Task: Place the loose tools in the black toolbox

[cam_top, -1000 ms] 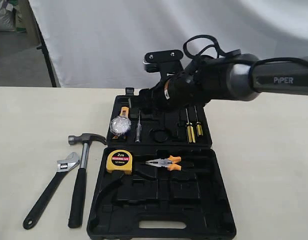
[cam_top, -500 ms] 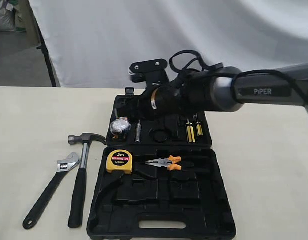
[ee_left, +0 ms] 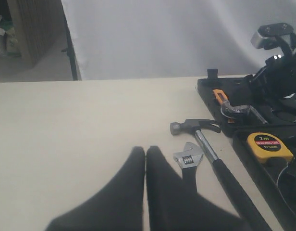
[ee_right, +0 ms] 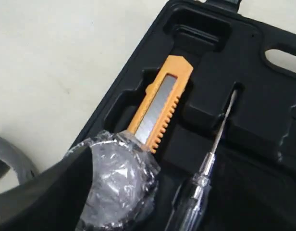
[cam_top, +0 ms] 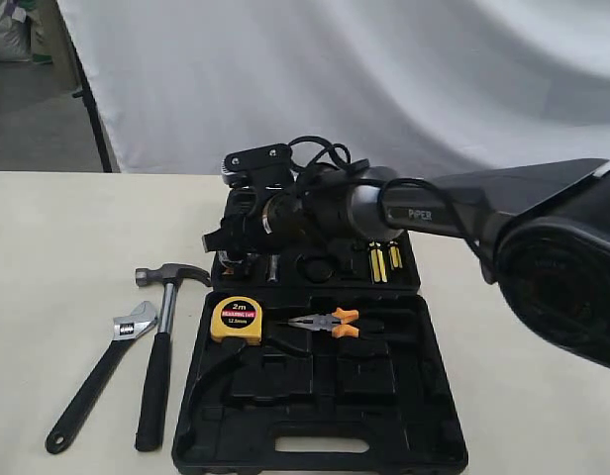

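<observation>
The tape roll lies in the black toolbox's far half, against the orange knife. The hammer and wrench wait on the tabletop just beside the toolbox. The right end effector hangs over the roll, part open and not yet gripping it; the left end effector is clenched and empty.

One hammer, one wrench, one toolbox, two yellow screwdrivers.

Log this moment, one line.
right gripper: at tape roll in toolbox, part open, not gripping yet | left gripper: shut, empty | claw hammer, adjustable wrench: on table
</observation>
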Tool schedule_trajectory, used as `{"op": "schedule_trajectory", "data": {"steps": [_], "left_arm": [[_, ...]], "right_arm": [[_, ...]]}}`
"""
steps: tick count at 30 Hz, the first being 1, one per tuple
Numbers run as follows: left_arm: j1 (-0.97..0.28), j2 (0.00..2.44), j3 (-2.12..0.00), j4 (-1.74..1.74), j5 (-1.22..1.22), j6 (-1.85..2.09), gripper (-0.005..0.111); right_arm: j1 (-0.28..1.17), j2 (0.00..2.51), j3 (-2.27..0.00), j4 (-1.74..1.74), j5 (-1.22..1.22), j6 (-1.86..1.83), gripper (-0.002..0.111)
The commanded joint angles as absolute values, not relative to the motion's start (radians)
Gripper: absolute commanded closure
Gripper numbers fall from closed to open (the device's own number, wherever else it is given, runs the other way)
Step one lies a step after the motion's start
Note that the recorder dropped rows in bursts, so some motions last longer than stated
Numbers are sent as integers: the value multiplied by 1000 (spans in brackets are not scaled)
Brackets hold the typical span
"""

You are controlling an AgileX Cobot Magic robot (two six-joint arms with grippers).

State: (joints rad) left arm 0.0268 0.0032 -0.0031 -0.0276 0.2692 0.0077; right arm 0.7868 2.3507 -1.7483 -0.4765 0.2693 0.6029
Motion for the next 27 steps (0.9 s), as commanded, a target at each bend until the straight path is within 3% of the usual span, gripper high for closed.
{"op": "schedule_trajectory", "data": {"steps": [1, 10, 18, 27], "left_arm": [[30, 0, 0, -32, 270, 0, 106], [30, 0, 0, -32, 270, 0, 106], [30, 0, 0, -32, 270, 0, 106], [30, 0, 0, -32, 270, 0, 106]], "right_arm": [[815, 2356, -1771, -482, 264, 582, 41], [819, 2360, -1789, -499, 266, 579, 41], [821, 2404, -1790, -499, 268, 587, 13], [821, 2403, -1790, -499, 346, 551, 13]]}}
